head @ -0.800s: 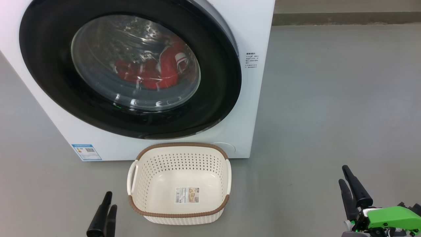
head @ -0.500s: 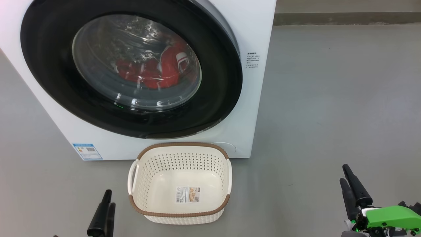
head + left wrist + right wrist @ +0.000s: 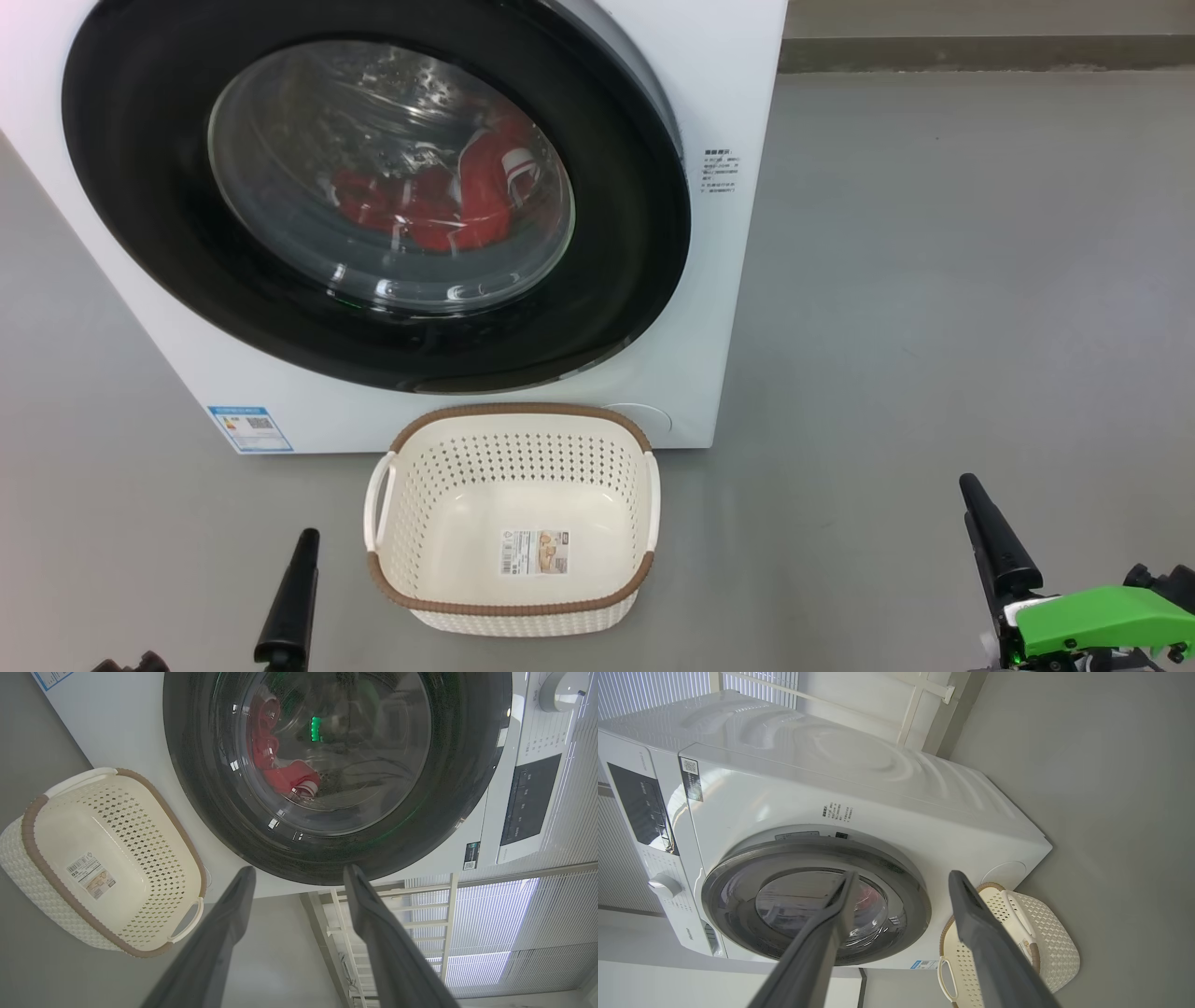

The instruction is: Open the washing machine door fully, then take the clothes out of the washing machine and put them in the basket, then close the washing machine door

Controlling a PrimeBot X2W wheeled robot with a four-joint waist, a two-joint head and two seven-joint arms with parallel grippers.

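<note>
The white washing machine (image 3: pixel 738 93) stands ahead with its door (image 3: pixel 616 280) slightly ajar, a black rim around a clear glass bowl. Behind the glass lie the red clothes (image 3: pixel 448 210) with white trim. The cream basket (image 3: pixel 513 411) sits on the floor right in front of the machine, nothing in it but a paper label. Low at the left, my left gripper (image 3: pixel 301 546) is beside the basket; in the left wrist view it (image 3: pixel 299 877) stands open and faces the door (image 3: pixel 327 854). At the lower right, my right gripper (image 3: pixel 973 490) is likewise open (image 3: pixel 901 879) and holds nothing.
Bare grey floor (image 3: pixel 934 280) spreads to the right of the machine as far as a wall skirting (image 3: pixel 980 51). The machine's dark control panel (image 3: pixel 528 798) and dial (image 3: pixel 560 690) lie beyond the door. White blinds and a railing (image 3: pixel 490 914) stand beside the machine.
Both grippers have turned, so each pair of fingers now lines up as one. Machine, door and basket have not moved.
</note>
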